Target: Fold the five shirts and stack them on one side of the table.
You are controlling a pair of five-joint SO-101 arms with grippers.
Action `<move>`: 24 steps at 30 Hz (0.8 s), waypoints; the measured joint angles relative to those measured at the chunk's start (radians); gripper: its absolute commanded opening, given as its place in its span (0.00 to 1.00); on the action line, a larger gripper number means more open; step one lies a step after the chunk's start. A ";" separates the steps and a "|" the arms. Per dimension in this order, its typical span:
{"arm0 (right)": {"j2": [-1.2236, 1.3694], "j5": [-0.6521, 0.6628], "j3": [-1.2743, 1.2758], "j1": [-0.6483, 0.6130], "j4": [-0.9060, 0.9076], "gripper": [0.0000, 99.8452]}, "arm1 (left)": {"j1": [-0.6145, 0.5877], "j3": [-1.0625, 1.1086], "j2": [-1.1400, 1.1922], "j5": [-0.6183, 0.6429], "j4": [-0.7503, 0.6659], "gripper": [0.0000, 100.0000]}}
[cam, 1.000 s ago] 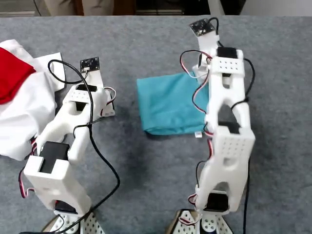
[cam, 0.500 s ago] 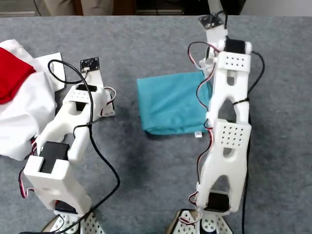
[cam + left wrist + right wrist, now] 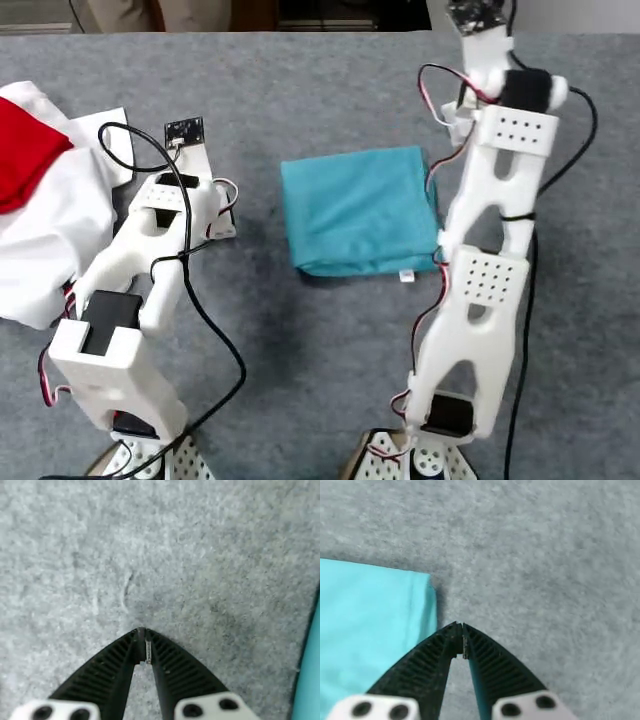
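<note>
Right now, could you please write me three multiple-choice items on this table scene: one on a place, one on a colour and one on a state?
1. Where is the folded teal shirt?
A. On top of the white pile
B. Flat on the grey table, apart from the white pile
C. Hanging from a gripper

2. What colour is the cloth lying on the white pile?
A. Red
B. Green
C. Black

3. What state is the left gripper in?
A. Wide open
B. Clamped on a shirt
C. Shut, with nothing between its tips

Answers:
1 B: in the high view, grey table surrounds the shirt and separates it from the pile.
2 A: the high view shows red on white.
3 C: in the left wrist view, the tips meet over bare table.
</note>
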 measured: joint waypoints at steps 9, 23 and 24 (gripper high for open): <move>-0.322 0.000 0.399 0.028 0.003 0.01 | 0.000 0.000 0.000 0.000 0.000 0.02; -1.086 0.000 1.501 0.028 0.003 0.01 | 0.000 0.000 0.000 0.000 0.000 0.02; -1.123 0.000 1.560 0.028 0.003 0.01 | 0.000 0.000 0.000 0.000 0.000 0.02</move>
